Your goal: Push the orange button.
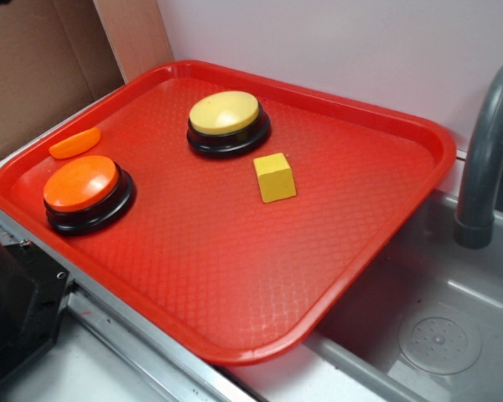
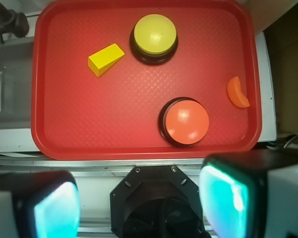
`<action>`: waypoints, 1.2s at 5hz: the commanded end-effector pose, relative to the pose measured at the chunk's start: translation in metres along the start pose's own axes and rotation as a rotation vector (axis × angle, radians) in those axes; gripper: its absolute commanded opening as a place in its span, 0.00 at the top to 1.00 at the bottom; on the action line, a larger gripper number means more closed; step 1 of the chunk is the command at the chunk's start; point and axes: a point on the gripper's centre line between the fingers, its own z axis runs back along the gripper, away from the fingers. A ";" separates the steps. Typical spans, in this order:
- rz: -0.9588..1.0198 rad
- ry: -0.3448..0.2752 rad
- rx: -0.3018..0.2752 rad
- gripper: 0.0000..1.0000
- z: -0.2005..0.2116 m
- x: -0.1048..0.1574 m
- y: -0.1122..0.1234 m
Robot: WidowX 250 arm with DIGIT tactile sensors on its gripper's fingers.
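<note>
You have a red tray (image 1: 377, 218) filling most of the frame, its right part overhanging a grey sink (image 1: 453, 335). At the left of the tray sits the orange button (image 1: 80, 182) on its black base, with a small flat orange piece (image 1: 75, 142) just above it near the rim. The yellow button (image 1: 225, 113) stands toward the upper middle, and a yellow block (image 1: 274, 177) lies just to its lower right. A grey faucet (image 1: 486, 159) curves down at the right edge.

Domed orange button (image 1: 80, 182) (image 2: 186, 121) on black base, upright, unpressed.
</note>
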 end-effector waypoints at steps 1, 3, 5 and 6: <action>0.000 0.000 0.000 0.00 0.000 0.000 0.000; -0.152 0.053 0.050 0.00 -0.075 0.044 0.019; -0.175 0.060 0.133 0.00 -0.135 0.047 0.042; -0.072 0.050 0.133 0.00 -0.156 0.033 0.073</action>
